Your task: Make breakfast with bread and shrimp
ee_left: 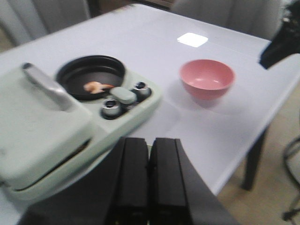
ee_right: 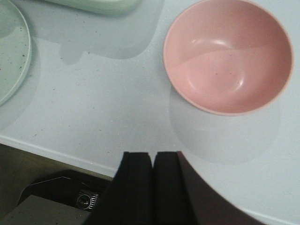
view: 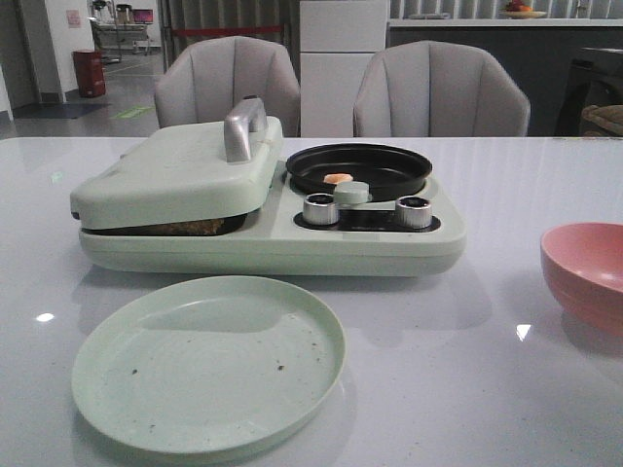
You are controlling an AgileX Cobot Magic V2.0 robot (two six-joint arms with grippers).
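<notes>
The orange-pink shrimp (view: 338, 178) (ee_left: 95, 86) lies in the round black pan (view: 358, 168) (ee_left: 90, 75) of the pale green breakfast maker (view: 273, 233) (ee_left: 70, 126). The maker's lid (view: 175, 175) with its silver handle (view: 243, 126) (ee_left: 44, 86) is down; a brown toasted edge of bread (view: 190, 228) shows in the slit under it. A pale green plate (view: 209, 362) (ee_right: 11, 51) sits in front. My left gripper (ee_left: 149, 140) is shut and hangs above the table, near the maker's front. My right gripper (ee_right: 153, 153) is shut over the table's near edge, by the pink bowl (ee_right: 228, 54).
The pink bowl (view: 587, 272) (ee_left: 207, 78) stands at the right of the table. Two silver knobs (view: 320, 208) (view: 414, 211) and a green knob (view: 351, 192) sit on the maker's front. Two grey chairs (view: 229, 83) (view: 440, 89) stand behind the table.
</notes>
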